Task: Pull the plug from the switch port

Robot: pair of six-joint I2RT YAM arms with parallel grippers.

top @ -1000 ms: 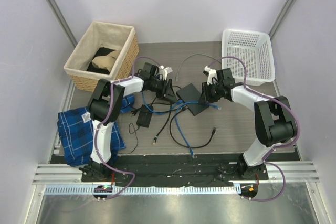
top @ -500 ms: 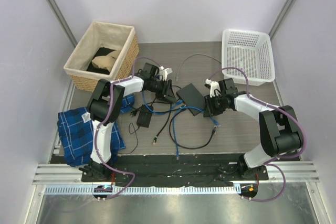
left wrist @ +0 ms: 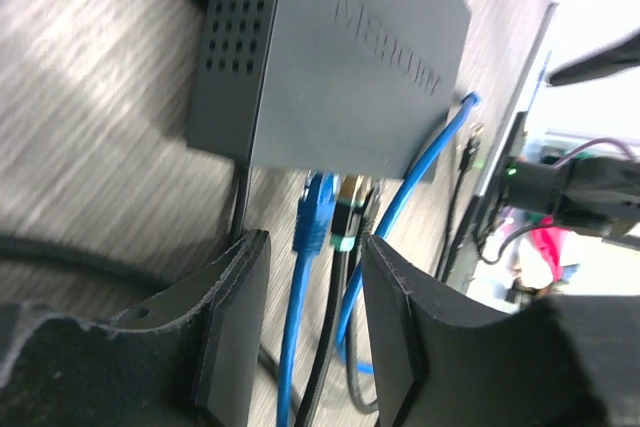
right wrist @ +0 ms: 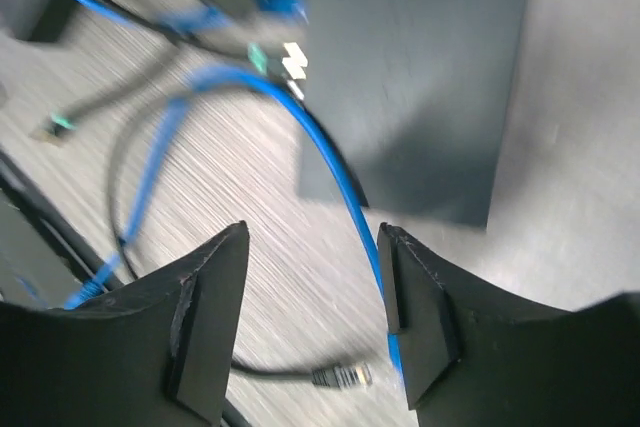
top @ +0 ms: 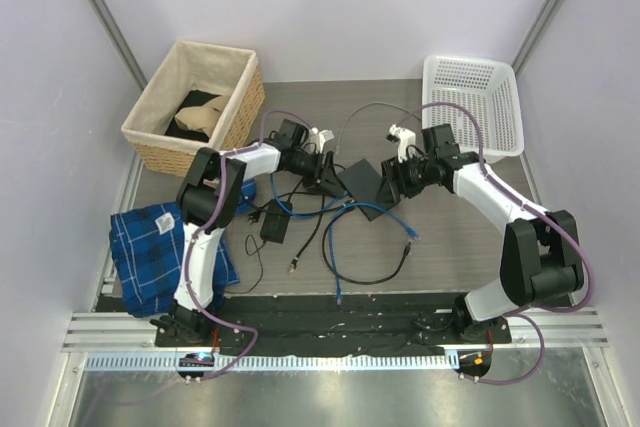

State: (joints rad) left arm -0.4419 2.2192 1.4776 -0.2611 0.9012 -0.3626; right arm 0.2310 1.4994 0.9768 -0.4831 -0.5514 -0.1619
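Note:
The switch port [top: 362, 187] is a flat black box in the middle of the table. In the left wrist view the switch port [left wrist: 340, 57] has a blue plug [left wrist: 315, 217] and a black plug with a green tip [left wrist: 347, 230] at its socket side. My left gripper [left wrist: 315, 327] [top: 325, 179] is open just behind them, with their blue and black cables running between its fingers, untouched. My right gripper [right wrist: 315, 317] [top: 393, 182] is open over the table at the switch port's [right wrist: 420, 77] right side, a blue cable [right wrist: 345, 197] passing its right finger. A loose blue plug [top: 410, 234] lies apart.
A black power adapter [top: 272, 226] and tangled black and blue cables lie left and in front of the switch. A loose black plug [right wrist: 340, 377] lies below my right fingers. Wicker basket [top: 150, 137] back left, white plastic basket [top: 472, 147] back right, blue plaid cloth [top: 160, 252] near left.
My right gripper drew away toward the near right with a blue cable, then opened and came back beside the switch; that cable's plug now lies loose. The left gripper moved slightly.

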